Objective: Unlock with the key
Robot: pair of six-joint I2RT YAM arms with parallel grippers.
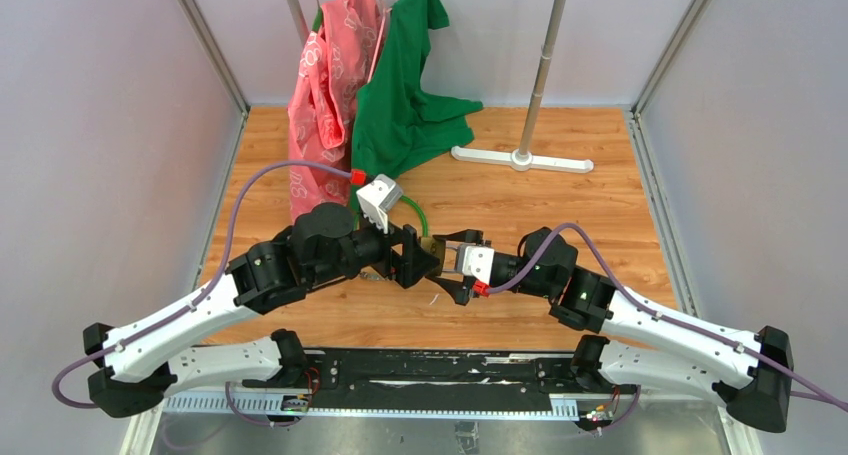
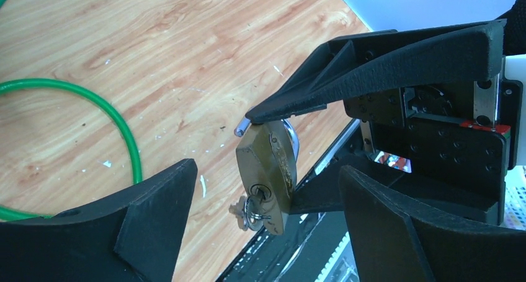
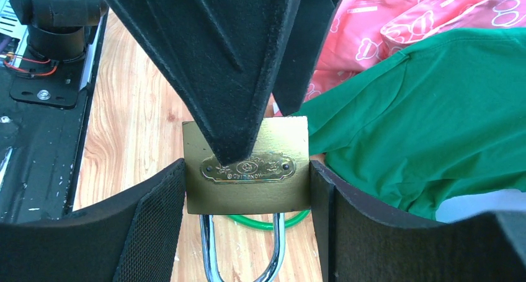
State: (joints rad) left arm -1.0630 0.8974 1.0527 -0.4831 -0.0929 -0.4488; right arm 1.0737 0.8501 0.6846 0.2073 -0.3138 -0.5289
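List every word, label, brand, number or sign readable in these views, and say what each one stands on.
Oval metal nameplate on the brass padlock: engraved lettering, upside down in the right wrist view, too small and blurred to read in full.
Pink patterned garment: printed outline shapes only, no words.
Nothing else in the three views carries readable text.

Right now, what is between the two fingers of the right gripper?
The brass padlock, held at both sides by the right gripper; the right wrist view shows it.
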